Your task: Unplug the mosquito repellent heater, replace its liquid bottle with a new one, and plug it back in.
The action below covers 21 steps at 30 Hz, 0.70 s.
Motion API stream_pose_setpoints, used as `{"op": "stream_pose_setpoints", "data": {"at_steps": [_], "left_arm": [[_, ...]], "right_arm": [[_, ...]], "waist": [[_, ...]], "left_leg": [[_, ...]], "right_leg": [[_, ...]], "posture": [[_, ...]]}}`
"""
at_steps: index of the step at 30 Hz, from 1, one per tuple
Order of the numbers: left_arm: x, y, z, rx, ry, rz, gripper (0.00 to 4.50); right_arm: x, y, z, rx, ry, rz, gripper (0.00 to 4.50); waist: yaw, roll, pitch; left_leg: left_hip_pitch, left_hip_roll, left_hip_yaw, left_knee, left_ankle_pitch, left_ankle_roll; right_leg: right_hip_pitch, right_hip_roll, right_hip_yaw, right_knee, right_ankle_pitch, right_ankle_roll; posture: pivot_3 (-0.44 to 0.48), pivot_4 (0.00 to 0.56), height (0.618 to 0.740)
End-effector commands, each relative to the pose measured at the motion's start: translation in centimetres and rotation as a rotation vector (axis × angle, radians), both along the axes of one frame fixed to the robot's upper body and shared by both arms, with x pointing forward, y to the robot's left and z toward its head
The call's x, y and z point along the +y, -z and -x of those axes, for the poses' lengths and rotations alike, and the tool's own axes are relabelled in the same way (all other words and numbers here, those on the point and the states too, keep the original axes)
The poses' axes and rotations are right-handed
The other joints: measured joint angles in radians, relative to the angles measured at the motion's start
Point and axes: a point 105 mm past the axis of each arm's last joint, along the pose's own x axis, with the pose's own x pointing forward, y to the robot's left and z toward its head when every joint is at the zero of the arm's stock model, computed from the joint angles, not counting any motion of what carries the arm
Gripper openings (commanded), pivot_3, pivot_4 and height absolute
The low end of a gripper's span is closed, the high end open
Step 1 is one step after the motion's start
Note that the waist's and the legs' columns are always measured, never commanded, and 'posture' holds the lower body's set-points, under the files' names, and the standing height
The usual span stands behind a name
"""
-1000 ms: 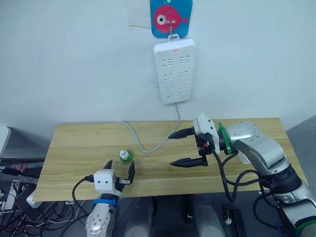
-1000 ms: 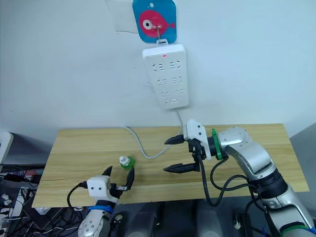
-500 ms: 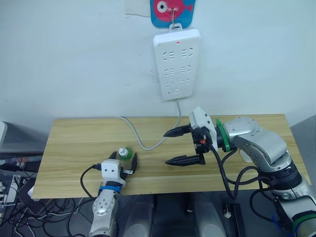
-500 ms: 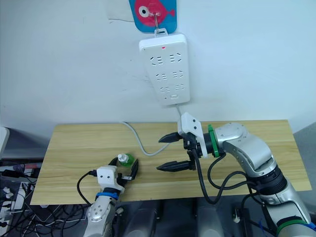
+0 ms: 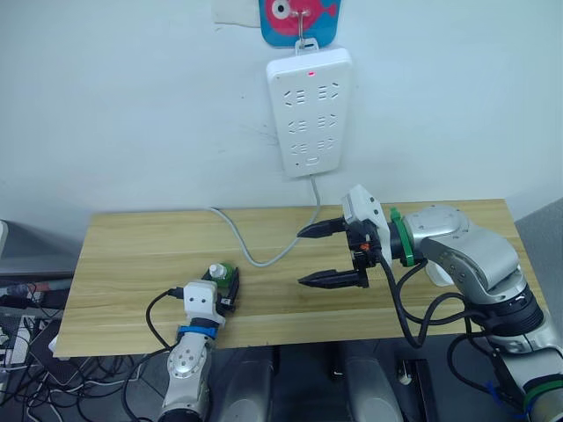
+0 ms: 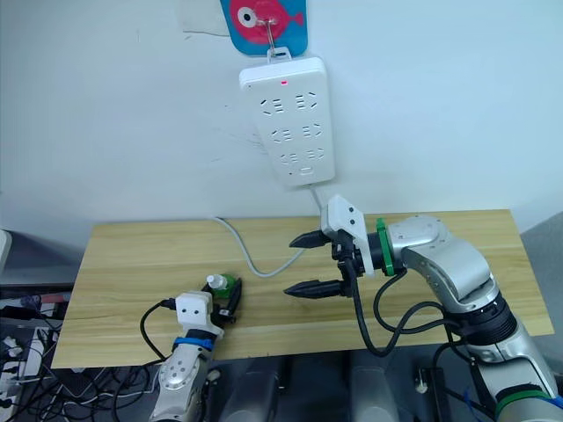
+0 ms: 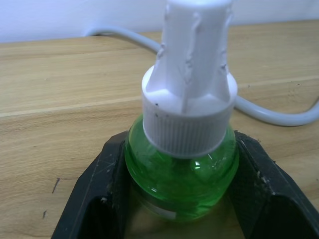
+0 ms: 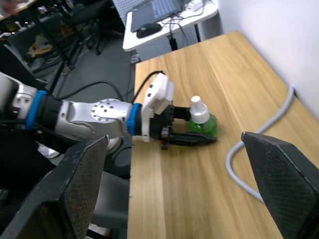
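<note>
A small green liquid bottle (image 5: 223, 273) with a white cap stands upright on the wooden table (image 5: 132, 255) near its front left. My left gripper (image 5: 226, 283) is shut on the liquid bottle, one black finger (image 7: 102, 184) pressed to each side of the green body (image 7: 182, 189). My right gripper (image 5: 302, 258) hangs open over the middle of the table, to the right of the bottle, with nothing between its fingers. The right wrist view looks across at the bottle (image 8: 200, 119) and the left arm. The mosquito repellent heater is mostly hidden under the right arm.
A long white power strip (image 5: 308, 112) with a red light hangs on the wall under a blue fish hook (image 5: 299, 13). Its grey cable (image 5: 255, 257) runs down and curves across the table behind the bottle. Cables and a desk lie off the table's left.
My left gripper moved forward to the bottle and its fingers closed in on it. The right gripper stayed open in about the same place. The head camera shifted a little.
</note>
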Motion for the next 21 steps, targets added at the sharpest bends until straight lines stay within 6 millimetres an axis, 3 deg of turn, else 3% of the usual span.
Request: {"op": "stream_pose_setpoints", "data": {"at_steps": [1, 5, 10, 15, 21], "left_arm": [[-1.9, -3.2, 0.1, -0.041, 0.13, -0.06, 2.26], [-5.7, -7.7, 0.2, -0.024, 0.425, -0.087, 2.26], [-8.9, -9.8, 1.3, 0.068, 0.782, -0.157, 2.26], [-9.9, -11.4, 0.1, 0.069, 0.952, -0.224, 2.26], [-10.7, -12.7, -1.3, 0.044, 1.039, -0.247, 2.26]], "right_arm": [[-0.8, -0.1, -0.5, -0.036, 0.074, -0.026, 4.5], [-0.5, 0.0, -0.3, -0.045, 0.16, -0.093, 4.5], [0.9, 0.4, 0.3, -0.048, 0.25, -0.168, 4.5], [2.1, 0.4, 0.2, -0.056, 0.349, -0.228, 4.5], [2.0, 0.5, -0.4, -0.08, 0.433, -0.231, 4.5]], "waist": [[0.0, 0.0, 0.0], [0.005, 0.0, 0.0], [-0.004, 0.002, -0.003], [-0.011, 0.001, -0.008], [-0.03, 0.001, -0.026]], "left_leg": [[0.0, 0.0, 0.0, 0.0, 0.0, 0.0], [-0.002, 0.0, -0.005, 0.0, 0.002, -0.003], [-0.002, 0.0, -0.004, 0.0, 0.006, -0.009], [-0.002, 0.001, -0.003, 0.0, 0.008, -0.013], [-0.002, 0.0, -0.003, 0.0, 0.009, -0.015]], "right_leg": [[0.0, 0.0, 0.0, 0.0, 0.0, 0.0], [-0.001, 0.0, 0.0, 0.001, 0.0, 0.0], [-0.001, 0.002, -0.003, 0.002, 0.0, -0.001], [-0.003, 0.003, -0.003, 0.003, 0.001, -0.001], [-0.002, 0.003, -0.004, 0.003, 0.003, -0.002]], "posture": [[0.054, 0.393, 0.74], [0.068, 0.36, 0.74], [0.018, 0.32, 0.74], [-0.042, 0.281, 0.74], [-0.099, 0.259, 0.74]]}}
